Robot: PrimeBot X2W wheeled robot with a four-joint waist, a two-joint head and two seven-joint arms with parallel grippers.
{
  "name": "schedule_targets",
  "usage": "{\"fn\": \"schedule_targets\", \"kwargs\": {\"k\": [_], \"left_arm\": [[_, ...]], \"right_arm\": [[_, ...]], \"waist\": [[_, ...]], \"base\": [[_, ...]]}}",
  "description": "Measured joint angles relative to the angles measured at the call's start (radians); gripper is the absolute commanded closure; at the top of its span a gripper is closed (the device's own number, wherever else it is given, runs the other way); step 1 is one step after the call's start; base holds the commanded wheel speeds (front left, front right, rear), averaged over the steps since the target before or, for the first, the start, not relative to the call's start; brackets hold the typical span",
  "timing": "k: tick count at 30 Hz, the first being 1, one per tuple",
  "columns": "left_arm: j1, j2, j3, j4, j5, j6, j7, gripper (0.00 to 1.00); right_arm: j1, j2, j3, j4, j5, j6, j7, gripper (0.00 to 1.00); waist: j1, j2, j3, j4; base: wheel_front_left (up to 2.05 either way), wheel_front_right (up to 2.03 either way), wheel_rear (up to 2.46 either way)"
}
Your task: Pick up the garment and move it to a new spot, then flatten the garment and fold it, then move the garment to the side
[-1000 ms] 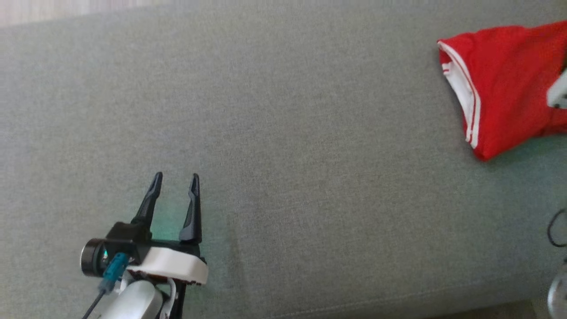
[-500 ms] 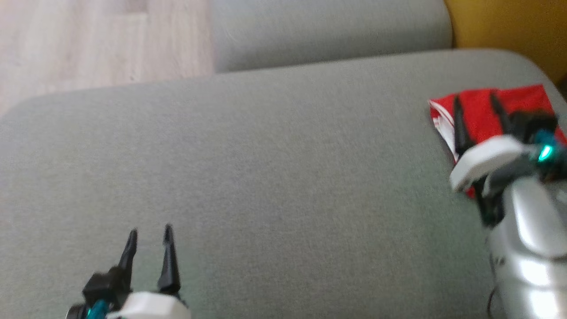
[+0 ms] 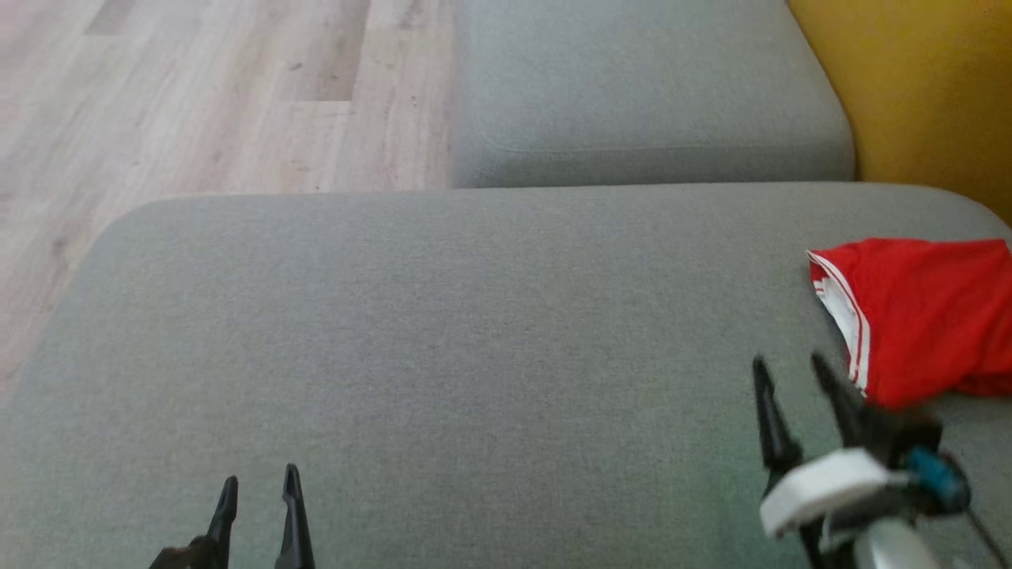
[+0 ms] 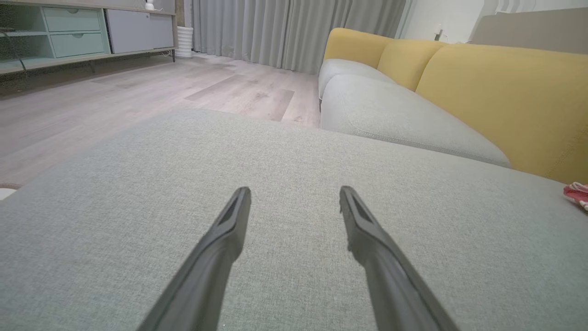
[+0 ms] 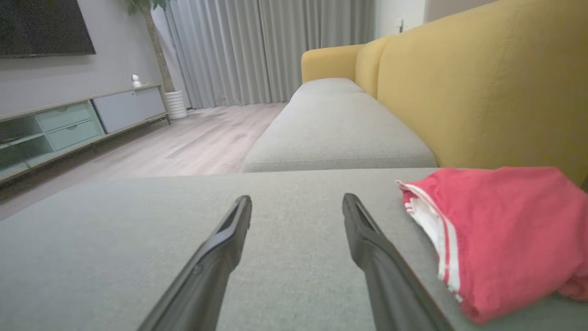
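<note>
1. Left claw (image 3: 260, 474): you will find it over the near left part of the grey seat cushion (image 3: 474, 316). Its fingers are spread wide with nothing held, and bare fabric lies between them. Whether the tips touch the cushion cannot be told.
2. Right claw (image 3: 789, 360): it is over the near right part of the same cushion. Its fingers are also spread wide and it grips nothing. Its right finger points just beside the jersey's near left edge, and your right wrist view shows a strip of cushion between the two.
3. Jersey (image 3: 925, 316): a red jersey lying folded on the cushion at its right edge, nearer the far right corner. A white band with red stripes runs down the side that faces the right claw.
4. Second cushion (image 3: 648, 87): grey, and it butts against the right half of the first cushion's far edge.
5. Backrest (image 3: 933, 95): yellow, and it stands along the right edge of both cushions.
6. Floor (image 3: 198, 95): pale wood planks beyond the cushion's far and left edges.
7. Cabinet (image 5: 69, 128): a low unit with drawers across the floor.
8. Curtains (image 5: 275, 46): grey, and they hang at the far end of the room.
</note>
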Motion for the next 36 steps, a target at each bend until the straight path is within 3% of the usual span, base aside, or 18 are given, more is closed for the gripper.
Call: {"fn": "schedule_targets", "kwargs": {"k": [10, 32, 33, 36], "left_arm": [[0.049, -0.009, -0.003, 0.005, 0.009, -0.035, 0.0, 0.0], [0.056, -0.005, -0.026, 0.013, 0.039, -0.033, 0.001, 0.0], [0.056, -0.007, -0.028, 0.016, 0.039, -0.033, 0.001, 1.0], [0.069, -0.02, -0.038, 0.055, 0.035, -0.035, 0.002, 1.0]], "right_arm": [[0.156, 0.006, 0.03, -0.05, 0.034, 0.0, -0.046, 0.0], [0.173, 0.006, 0.038, -0.083, 0.043, 0.0, -0.046, 0.0], [0.173, 0.006, 0.038, -0.077, 0.043, 0.0, -0.046, 1.0], [0.186, 0.007, 0.038, -0.029, 0.043, 0.0, -0.045, 1.0]], "waist": [[0.0001, 0.0, -0.023, 0.01], [0.0003, 0.0, -0.024, 0.006], [0.0003, 0.0, -0.023, 0.004], [0.0003, 0.0, -0.023, 0.004]], "base": [[0.0, 0.0, 0.0], [0.0, 0.0, 0.0], [0.0, 0.0, 0.0], [0.0, 0.0, 0.0]]}}
